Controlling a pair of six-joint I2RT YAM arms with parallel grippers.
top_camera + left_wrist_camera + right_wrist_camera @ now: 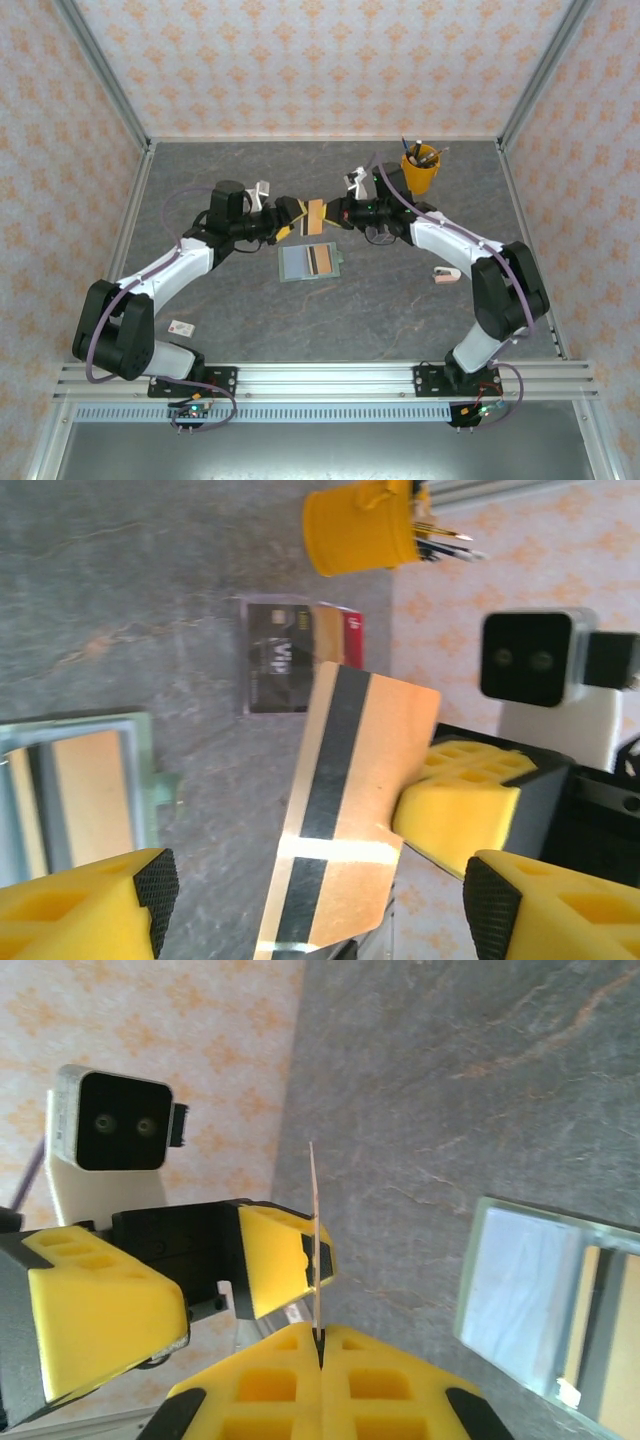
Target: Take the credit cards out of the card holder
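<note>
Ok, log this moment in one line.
credit card: mid-air | right jaws: shut on it | left jaws: open | card holder: open on table

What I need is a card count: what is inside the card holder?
The open card holder shows one tan card with a dark stripe. Any cards beneath it are covered.
</note>
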